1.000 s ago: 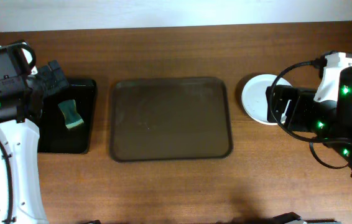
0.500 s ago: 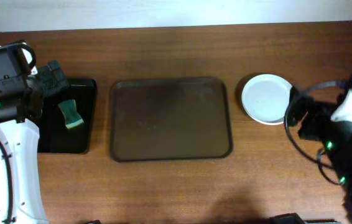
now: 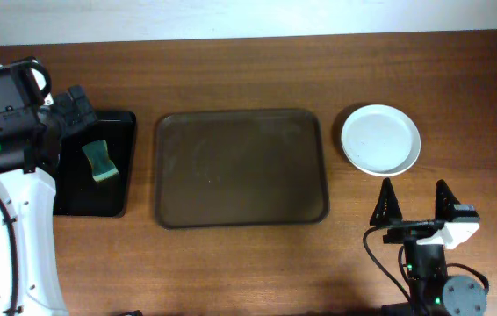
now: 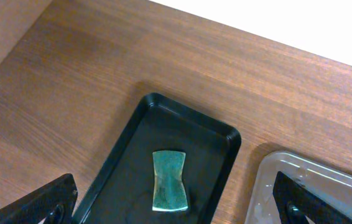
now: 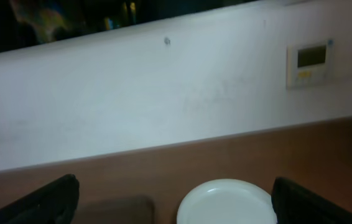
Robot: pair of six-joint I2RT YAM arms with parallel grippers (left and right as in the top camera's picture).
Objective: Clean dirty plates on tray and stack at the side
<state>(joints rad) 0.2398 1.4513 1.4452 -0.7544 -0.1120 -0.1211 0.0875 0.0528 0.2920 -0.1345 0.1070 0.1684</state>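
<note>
White plates (image 3: 380, 140) sit stacked on the table right of the dark-brown tray (image 3: 241, 167), which holds nothing; how many are stacked I cannot tell. They also show in the right wrist view (image 5: 227, 201). My right gripper (image 3: 415, 204) is open and empty, near the front edge, just in front of the plates. My left gripper (image 3: 75, 107) is open and empty above the far end of the small black tray (image 3: 121, 167). In the left wrist view its fingers (image 4: 175, 205) frame the green sponge (image 4: 168, 188).
The green sponge (image 3: 99, 161) lies in the glossy black tray at the left. The black tray (image 4: 216, 152) and a corner of the brown tray (image 4: 313, 186) show in the left wrist view. A white wall (image 5: 163, 93) stands behind the table.
My right arm has pulled back from the plates toward the front edge, and its gripper now stands open and empty. The left arm has not moved.
</note>
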